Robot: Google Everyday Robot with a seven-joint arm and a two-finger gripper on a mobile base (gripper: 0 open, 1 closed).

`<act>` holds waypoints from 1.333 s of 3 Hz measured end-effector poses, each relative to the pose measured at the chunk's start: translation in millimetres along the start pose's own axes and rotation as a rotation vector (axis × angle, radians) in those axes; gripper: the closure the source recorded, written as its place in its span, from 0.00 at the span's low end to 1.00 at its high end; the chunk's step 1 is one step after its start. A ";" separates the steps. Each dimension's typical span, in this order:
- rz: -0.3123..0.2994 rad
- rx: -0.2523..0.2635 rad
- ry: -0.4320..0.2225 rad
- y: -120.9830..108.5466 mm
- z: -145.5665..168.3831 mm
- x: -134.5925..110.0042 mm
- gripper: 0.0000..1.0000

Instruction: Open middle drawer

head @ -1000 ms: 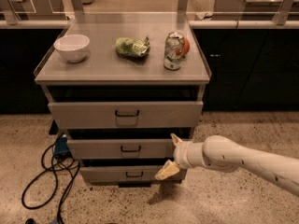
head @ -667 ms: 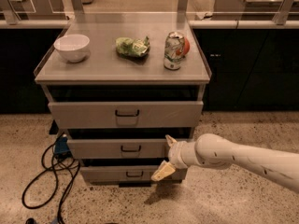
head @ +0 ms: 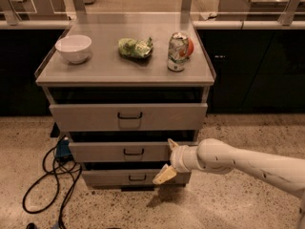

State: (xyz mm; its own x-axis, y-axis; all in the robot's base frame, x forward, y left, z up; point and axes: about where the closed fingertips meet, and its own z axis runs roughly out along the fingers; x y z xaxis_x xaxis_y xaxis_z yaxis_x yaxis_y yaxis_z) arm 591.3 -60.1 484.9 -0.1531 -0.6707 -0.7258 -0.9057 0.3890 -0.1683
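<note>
The middle drawer point(head: 102, 152) is the medium-height grey front of the cabinet, with a small black loop handle point(head: 133, 151). It stands slightly out, like the other two fronts. My gripper point(head: 167, 160) is at the right part of that front, to the right of the handle. One pale finger points up at the drawer's top edge and the other point(head: 164, 175) hangs down over the lowest front. The gripper is open and holds nothing.
The taller top drawer point(head: 90, 117) and the slim bottom drawer point(head: 109, 178) flank the middle one. On the cabinet top stand a white bowl point(head: 73, 47), a green bag point(head: 136, 47) and a can point(head: 178, 51). Black cables point(head: 45, 178) lie on the floor at the left.
My gripper has moved a little to the left, closer to the middle drawer's handle. The drawers have not moved.
</note>
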 end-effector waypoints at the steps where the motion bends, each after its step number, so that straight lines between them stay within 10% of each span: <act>1: 0.009 0.040 0.054 -15.6 27.4 10.2 0.00; 4: -0.010 0.038 0.216 -46.3 114.3 7.5 0.00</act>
State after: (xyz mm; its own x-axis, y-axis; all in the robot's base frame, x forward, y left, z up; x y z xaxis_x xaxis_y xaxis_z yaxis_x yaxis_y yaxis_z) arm 677.3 -11.0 411.1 -0.2291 -0.7927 -0.5649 -0.8926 0.4026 -0.2030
